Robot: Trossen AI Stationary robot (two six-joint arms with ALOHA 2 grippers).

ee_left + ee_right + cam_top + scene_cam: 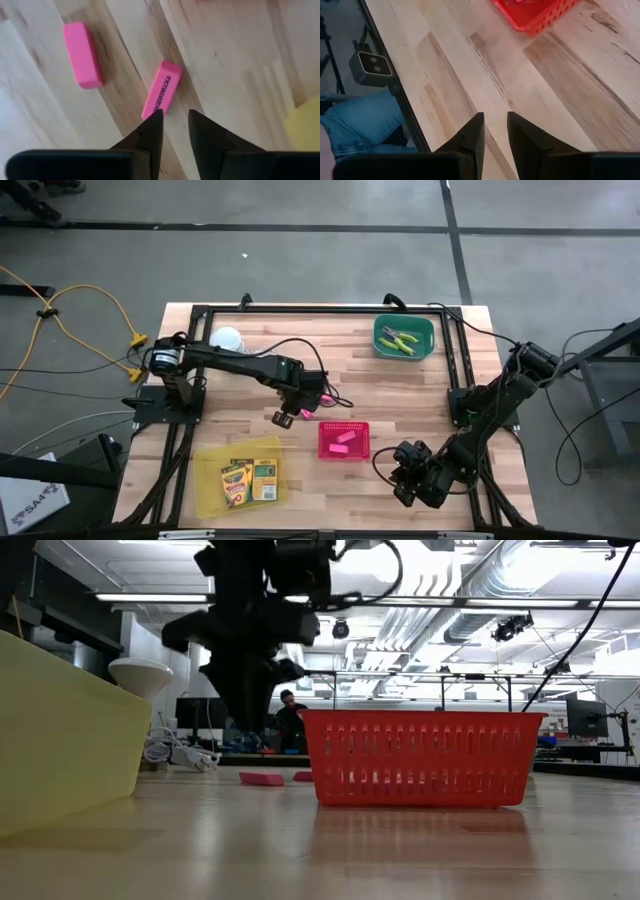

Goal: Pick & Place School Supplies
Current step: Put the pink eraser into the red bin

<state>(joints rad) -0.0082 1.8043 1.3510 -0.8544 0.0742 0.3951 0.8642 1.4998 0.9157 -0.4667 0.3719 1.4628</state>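
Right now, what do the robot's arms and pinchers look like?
Both arms are dark, nearly black, built from jointed tubes with black cables looping alongside. The left arm has a silvery round joint near its base. The right arm looks the same all-dark colour. The left gripper and the right gripper each end in two black, pointed, wedge-shaped fingers.

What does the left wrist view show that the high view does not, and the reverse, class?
Only the left wrist view: printed lettering on the nearer pink eraser.
Only the high view: the green tray with pliers, the yellow tray with crayon boxes, and the right gripper.
Both: the left gripper, empty above the wooden table.
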